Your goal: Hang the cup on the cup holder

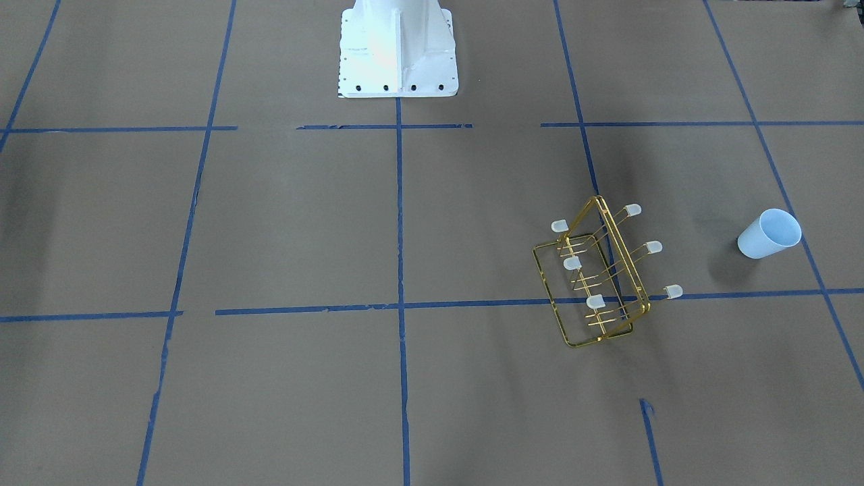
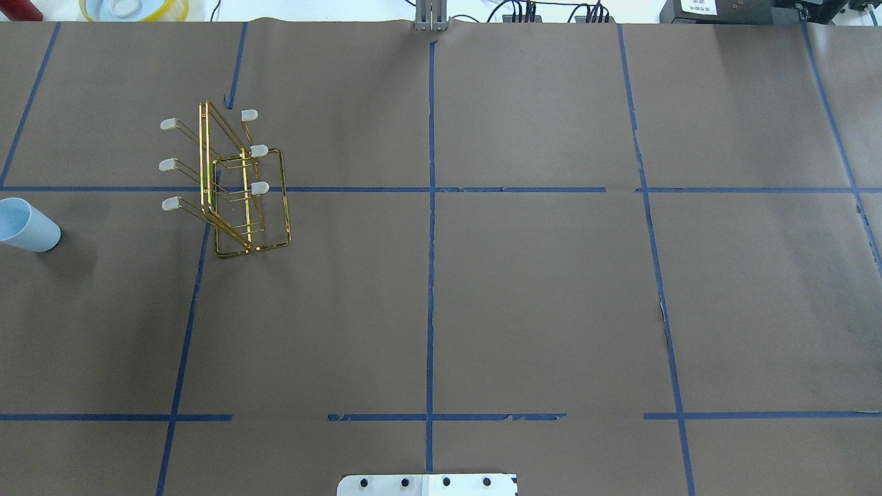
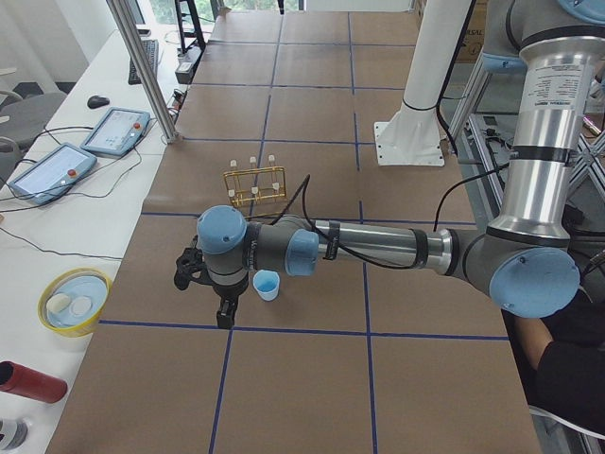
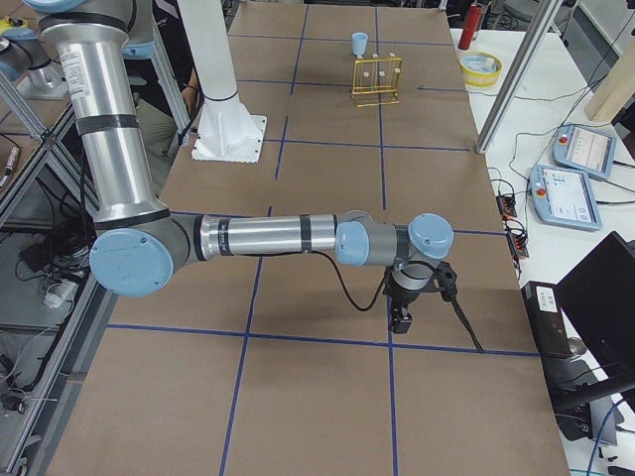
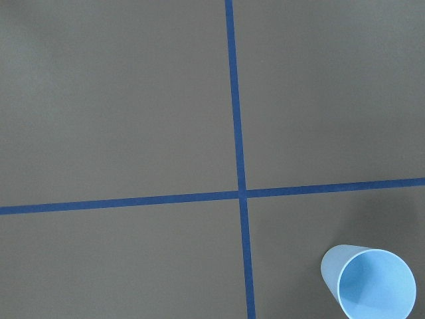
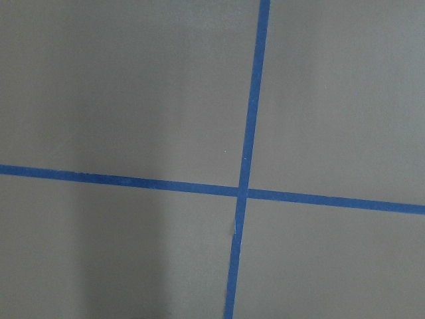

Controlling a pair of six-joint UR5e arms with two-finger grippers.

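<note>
- Hanging just beside the cup (image 3: 267, 285), the left hand (image 3: 226, 312) points down; fingers apart or together, I cannot tell.
- Better to centre over the upright cup first, then pinch its wall.
- Cup stands toward the surface's (image 2: 482, 310) left end; rack (image 1: 601, 277) well apart, nothing standing between.
- Right hand (image 4: 404, 315), equally unreadable, is far off.
</note>
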